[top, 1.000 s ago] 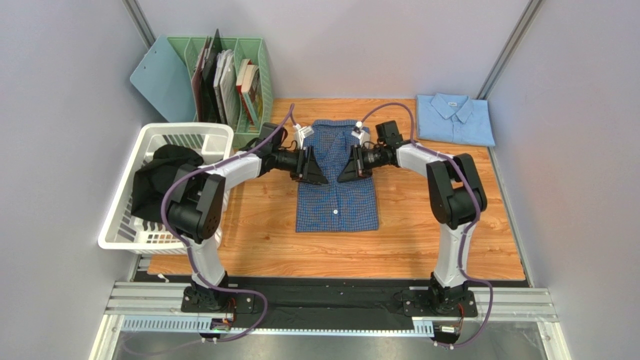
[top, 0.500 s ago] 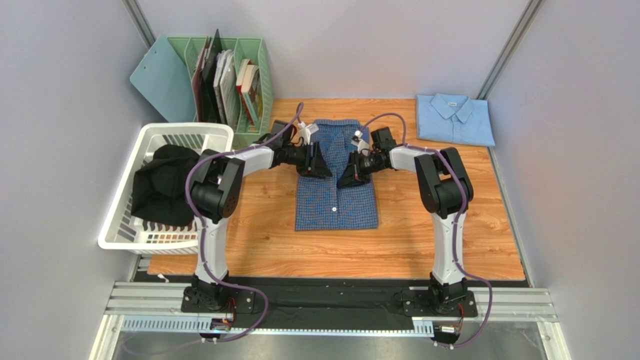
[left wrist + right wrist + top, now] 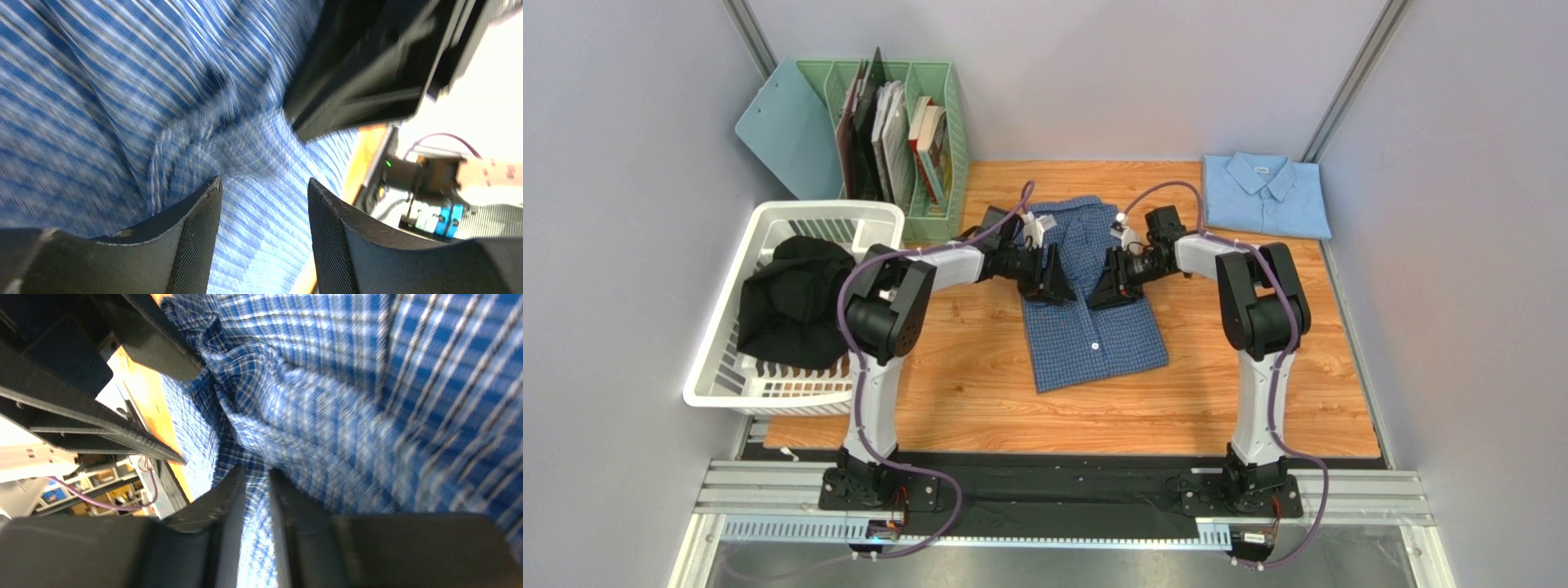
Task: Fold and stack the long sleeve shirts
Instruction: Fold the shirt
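Mid-table, the check shirt (image 3: pixel 1097 333) lies folded to a narrow panel, collar end away from the arms and hem toward them. It sits a bit askew to the table (image 3: pixel 1259 368) edges. Both grippers are down on its upper half, nose to nose.

R gripper (image 3: pixel 1103 279): fingers (image 3: pixel 227 533) nearly together w/ a strip of check cloth in the slit. How hard it bites, if at all, I can't say. L gripper (image 3: pixel 1053 272): fingers (image 3: pixel 196 239) stand apart, cloth shows in the gap but doesn't look nipped, so released as far as I can tell.

The pale shirt (image 3: pixel 1265 194) is folded at the far right corner, well apart from the check one.

Risks, my guess:
- If the R fingers snag the cloth, any pull swings the panel more, or peels the fold open.
- The fingertips are v. close, so a small inward move could knock them together.
- A lift by one pinch only would let the loose half sag and unfold.

Room: bare wood to the right and toward the arms, w/ an open lane to the pale shirt. The left is tighter, w/ the basket (image 3: pixel 824 211) and its dark garment (image 3: pixel 787 306) at that edge. The rack (image 3: pixel 956 123) sits near the L arm's far side.
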Available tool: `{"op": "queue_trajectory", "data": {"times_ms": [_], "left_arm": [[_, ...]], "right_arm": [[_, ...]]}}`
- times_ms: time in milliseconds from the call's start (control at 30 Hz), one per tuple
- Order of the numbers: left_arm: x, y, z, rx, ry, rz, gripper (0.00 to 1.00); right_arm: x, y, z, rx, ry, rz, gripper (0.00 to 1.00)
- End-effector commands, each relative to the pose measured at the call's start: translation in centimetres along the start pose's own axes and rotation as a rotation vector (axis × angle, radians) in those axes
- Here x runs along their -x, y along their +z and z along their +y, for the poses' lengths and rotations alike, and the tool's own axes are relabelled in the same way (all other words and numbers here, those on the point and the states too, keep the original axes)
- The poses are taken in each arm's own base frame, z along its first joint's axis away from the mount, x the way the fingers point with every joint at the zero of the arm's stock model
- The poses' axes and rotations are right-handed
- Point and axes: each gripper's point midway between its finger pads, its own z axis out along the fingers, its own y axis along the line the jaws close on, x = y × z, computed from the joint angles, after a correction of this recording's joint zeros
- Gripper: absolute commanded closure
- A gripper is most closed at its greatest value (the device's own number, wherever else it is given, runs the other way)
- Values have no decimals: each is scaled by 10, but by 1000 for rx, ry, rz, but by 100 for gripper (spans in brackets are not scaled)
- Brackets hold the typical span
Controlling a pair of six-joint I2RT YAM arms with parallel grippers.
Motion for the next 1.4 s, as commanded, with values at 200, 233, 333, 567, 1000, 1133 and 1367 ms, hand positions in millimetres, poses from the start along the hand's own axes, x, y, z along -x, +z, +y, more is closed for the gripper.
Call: {"op": "queue_trajectory", "data": {"times_ms": [200, 233, 333, 567, 1000, 1133, 1367], "left_arm": [[-17, -68, -78, -193, 74, -87, 38], [-24, -61, -63, -164, 35, -71, 38], [-24, -43, -35, -101, -16, -34, 41], [-20, -23, 26, 86, -132, 96, 47], [-91, -81, -95, -336, 63, 120, 33], [-124, -65, -104, -373, 52, 156, 29], [-158, -29, -31, -191, -184, 230, 30]], "right_arm": [[-51, -56, 47, 61, -98, 3, 66], [-58, -55, 32, 42, -53, 11, 67], [-65, -46, -5, -33, 23, 17, 71], [-92, -20, -26, -33, 192, 44, 76], [-113, -51, 89, 191, -86, -11, 42], [-131, -31, 98, 228, -126, 65, 43], [-152, 0, 31, 173, 74, 150, 59]]}}
